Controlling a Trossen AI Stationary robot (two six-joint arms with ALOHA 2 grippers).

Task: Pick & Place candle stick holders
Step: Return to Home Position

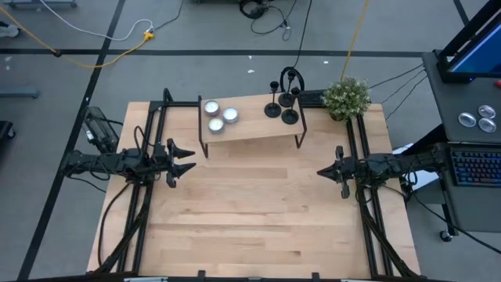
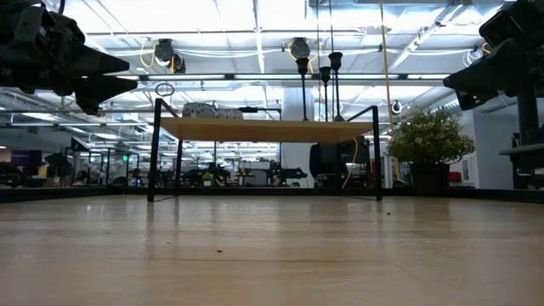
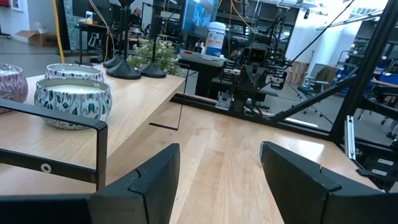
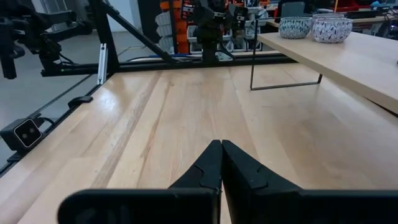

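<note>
Pale wood of the bench [image 1: 258,227] runs across the near half, and none of the task's things are on it. Midway back, the two arms sit at opposite edges, facing each other across the width. The left arm [image 1: 109,163] hangs at the left edge with the left jaws part open; its wrist view shows a clear gap between the two fingers [image 3: 155,180]. The right arm [image 1: 391,166] hangs at the right edge, and the right jaws are pressed together, tips meeting with nothing pinched between them. In the low view both sets of jaws hang well above the wood.

Farther back stands the shelf [image 1: 250,133], a wooden board on thin black legs. Its left part carries three candles [image 1: 216,124] in patterned cups. Its right part carries the three black candle holders [image 1: 272,110], grouped close together, each upright on its round base with its stem pointing straight up. A potted plant [image 1: 346,96] sits at the far right corner, just beside the shelf's end.

The candle holders lie beyond both arms and inward, toward the far side. The right jaws are the nearer to them, and the left jaws are nearer the candles. Neither is close. With all three on the shelf, the placing looks finished, so the coming move is likely a retreat rather than a reach, and only the right arm sits well apart from the shelf's legs.
</note>
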